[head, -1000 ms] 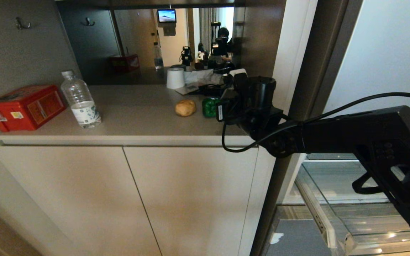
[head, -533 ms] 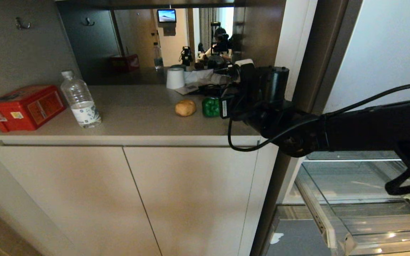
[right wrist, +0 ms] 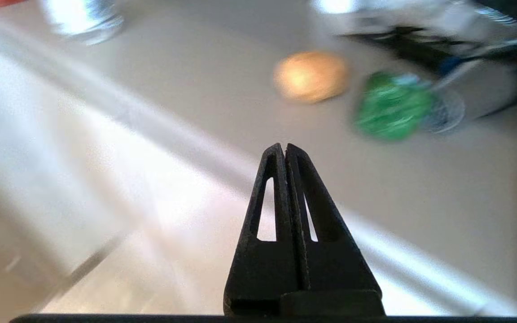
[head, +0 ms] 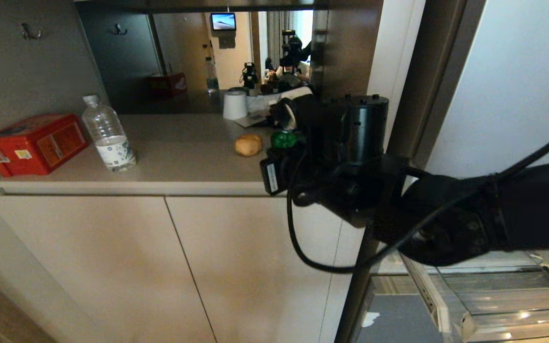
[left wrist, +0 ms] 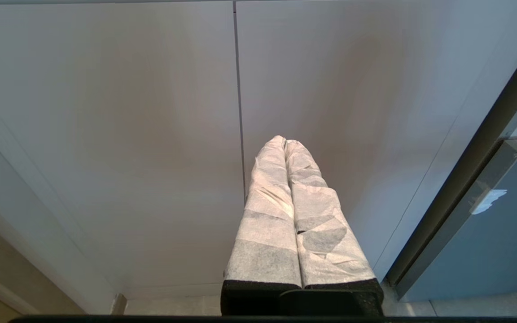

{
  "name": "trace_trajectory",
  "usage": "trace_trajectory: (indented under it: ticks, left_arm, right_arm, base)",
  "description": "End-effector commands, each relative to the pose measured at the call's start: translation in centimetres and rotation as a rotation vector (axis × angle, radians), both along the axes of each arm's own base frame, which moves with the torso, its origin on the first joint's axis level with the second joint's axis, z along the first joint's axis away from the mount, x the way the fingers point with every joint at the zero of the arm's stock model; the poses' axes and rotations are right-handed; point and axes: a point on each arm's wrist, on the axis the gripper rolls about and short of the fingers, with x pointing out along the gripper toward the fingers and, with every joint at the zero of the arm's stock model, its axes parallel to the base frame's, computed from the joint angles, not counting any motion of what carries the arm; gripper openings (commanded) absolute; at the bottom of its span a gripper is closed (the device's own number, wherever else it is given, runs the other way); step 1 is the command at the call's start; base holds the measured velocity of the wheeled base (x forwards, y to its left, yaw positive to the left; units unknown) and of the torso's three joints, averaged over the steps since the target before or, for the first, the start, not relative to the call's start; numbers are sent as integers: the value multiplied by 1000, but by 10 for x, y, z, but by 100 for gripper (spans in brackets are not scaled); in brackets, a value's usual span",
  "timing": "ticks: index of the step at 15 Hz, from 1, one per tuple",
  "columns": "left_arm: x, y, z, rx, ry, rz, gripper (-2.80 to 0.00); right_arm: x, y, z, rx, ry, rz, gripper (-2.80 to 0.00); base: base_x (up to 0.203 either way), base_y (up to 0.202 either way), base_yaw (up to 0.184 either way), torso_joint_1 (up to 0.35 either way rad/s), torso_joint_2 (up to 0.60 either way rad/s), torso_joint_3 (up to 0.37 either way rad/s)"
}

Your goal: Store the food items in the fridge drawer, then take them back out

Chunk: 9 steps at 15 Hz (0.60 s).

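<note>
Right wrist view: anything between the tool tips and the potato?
Nothing. In the right wrist view, only bare countertop lies between the shut right tool and the potato; the green pepper sits off to one side.

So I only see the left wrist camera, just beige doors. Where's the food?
Observer: On the countertop. The potato sits beside the green pepper.
Operator: Is the other hand holding one?
Observer: No. The right gripper is shut and empty, near the counter's front edge, short of both.
Operator: Is the drawer open?
Observer: Yes. The fridge drawer is pulled out, low on the robot's right, and the part in view holds no food.
</note>
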Motion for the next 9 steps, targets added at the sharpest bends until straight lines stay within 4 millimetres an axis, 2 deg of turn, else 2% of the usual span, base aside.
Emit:
trace_trajectory:
  ticks: [1, 2, 5, 9]
  left_arm:
    - [0, 0, 0, 0, 1, 0, -280]
    - [0, 0, 0, 0, 1, 0, -280]
    - [0, 0, 0, 0, 1, 0, -280]
    - [0, 0, 0, 0, 1, 0, -280]
  right_arm:
    - [-35, -7, 6, -8, 5, 41, -280]
    - [-55, -15, 7, -15, 11, 62, -280]
    - [-108, -54, 30, 27, -19, 114, -280]
    - [-166, -132, 49, 125, -84, 136, -280]
  base:
    - [0, 0, 0, 0, 0, 0]
    - [0, 0, 0, 0, 0, 0]
    - [0, 0, 0, 0, 0, 0]
    - [0, 0, 0, 0, 0, 0]
